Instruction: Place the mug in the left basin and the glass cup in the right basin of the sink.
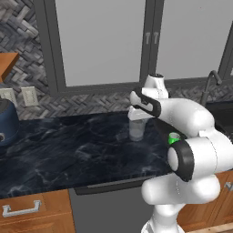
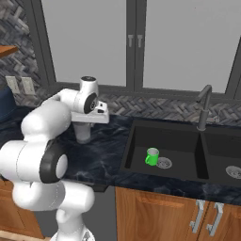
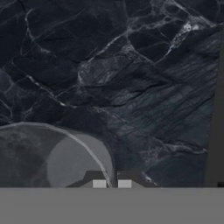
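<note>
My fingers [image 3: 112,183] are pinched shut on the thin rim of the clear see-through glass cup [image 1: 136,129], which is held upright above the dark marble desk [image 1: 68,150]. The small green mug [image 2: 151,156] already sits in the black left basin [image 2: 141,146]. The black right basin [image 2: 226,155] lies far off to my right, past the mug.

The green mug [image 2: 152,156] stands upright in the left basin [image 2: 141,141], beside its drain. The clear glass cup [image 1: 137,129] is held upright above the dark surface [image 1: 68,150], left of the sink [image 2: 202,176].
</note>
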Robot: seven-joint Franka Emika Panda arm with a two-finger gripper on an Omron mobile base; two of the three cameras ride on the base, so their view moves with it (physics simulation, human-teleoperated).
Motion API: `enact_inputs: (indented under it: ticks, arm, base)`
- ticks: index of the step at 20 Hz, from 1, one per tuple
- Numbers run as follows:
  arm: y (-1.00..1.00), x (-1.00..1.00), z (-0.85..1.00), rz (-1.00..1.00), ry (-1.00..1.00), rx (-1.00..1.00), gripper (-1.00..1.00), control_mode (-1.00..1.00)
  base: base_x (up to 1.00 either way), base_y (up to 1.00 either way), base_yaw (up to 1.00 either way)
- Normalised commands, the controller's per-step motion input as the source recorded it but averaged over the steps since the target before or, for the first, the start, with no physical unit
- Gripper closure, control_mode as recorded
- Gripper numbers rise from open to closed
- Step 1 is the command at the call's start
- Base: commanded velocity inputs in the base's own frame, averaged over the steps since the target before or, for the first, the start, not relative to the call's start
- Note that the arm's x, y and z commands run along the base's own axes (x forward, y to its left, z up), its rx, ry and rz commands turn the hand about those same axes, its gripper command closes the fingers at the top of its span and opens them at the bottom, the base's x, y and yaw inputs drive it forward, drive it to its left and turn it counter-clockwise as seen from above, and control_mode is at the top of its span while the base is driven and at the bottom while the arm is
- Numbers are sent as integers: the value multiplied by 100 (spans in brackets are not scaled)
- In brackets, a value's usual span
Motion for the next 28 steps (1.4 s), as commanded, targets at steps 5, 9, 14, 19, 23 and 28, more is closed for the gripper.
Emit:
enact_inputs:
  ticks: [5,9,14,19,23,28]
  arm:
    - [-20,-41,19,0,-2,0,100,-100]
    - [-15,-43,25,0,-1,0,100,-100]
    - [-10,-41,29,0,0,0,100,-100]
    - [-12,-35,28,0,0,0,100,-100]
    - [-17,-31,16,0,0,0,100,-100]
    - [-17,-28,11,0,0,0,100,-100]
  base:
    - [0,0,0]
    - [0,0,0]
    - [0,0,0]
    - [0,0,0]
    - [0,0,0]
    - [0,0,0]
